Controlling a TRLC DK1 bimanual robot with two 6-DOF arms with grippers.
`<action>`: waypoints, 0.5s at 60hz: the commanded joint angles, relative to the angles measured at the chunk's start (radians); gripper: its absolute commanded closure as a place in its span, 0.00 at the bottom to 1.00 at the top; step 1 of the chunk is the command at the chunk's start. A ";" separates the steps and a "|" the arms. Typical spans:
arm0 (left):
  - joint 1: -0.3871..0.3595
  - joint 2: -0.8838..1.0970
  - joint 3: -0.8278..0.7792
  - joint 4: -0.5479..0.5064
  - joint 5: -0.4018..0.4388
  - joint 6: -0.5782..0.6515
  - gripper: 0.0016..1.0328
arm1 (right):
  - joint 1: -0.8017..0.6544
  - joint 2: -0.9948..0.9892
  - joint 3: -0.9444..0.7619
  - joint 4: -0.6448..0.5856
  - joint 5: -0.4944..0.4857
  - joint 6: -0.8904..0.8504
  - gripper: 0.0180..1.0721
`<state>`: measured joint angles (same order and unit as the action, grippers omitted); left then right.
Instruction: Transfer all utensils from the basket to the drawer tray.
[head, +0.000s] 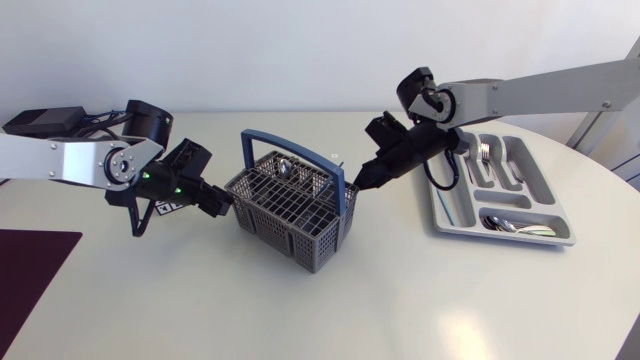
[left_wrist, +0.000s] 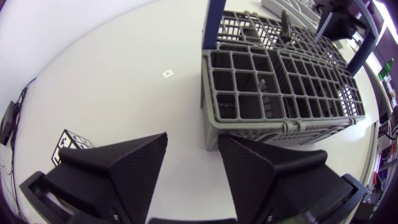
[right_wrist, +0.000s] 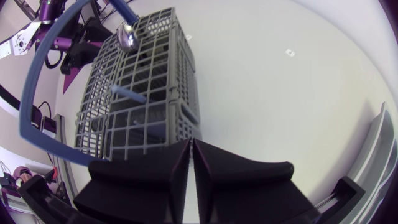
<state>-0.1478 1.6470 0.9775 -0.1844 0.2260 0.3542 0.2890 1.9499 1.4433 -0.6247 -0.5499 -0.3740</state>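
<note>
On table, basket holds a spoon: judged stiff, light, slick; grip protruding bowl. Left claw apart; right claw together.

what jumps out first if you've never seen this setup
A grey basket with a blue handle sits mid-table, one spoon standing in it. The left gripper, open, and the right gripper, shut, flank it from either side. A grey drawer tray already holding cutlery lies at the table's right.

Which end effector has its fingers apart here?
The left end effector, by the basket: its fingers stand apart, while the right end effector is closed tight.
</note>
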 joint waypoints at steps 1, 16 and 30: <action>-0.010 0.051 0.046 0.007 0.003 -0.027 0.43 | 0.022 -0.014 -0.050 -0.033 -0.018 -0.009 0.92; -0.021 0.140 0.144 0.005 0.042 -0.034 0.43 | 0.068 -0.135 -0.175 -0.043 -0.047 -0.023 0.92; -0.058 0.237 0.262 -0.035 0.056 -0.034 0.43 | 0.177 -0.259 -0.294 -0.035 -0.018 -0.013 0.92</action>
<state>-0.1822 1.8427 1.1942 -0.2016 0.2642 0.3393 0.4297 1.7378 1.2003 -0.6548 -0.5762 -0.3893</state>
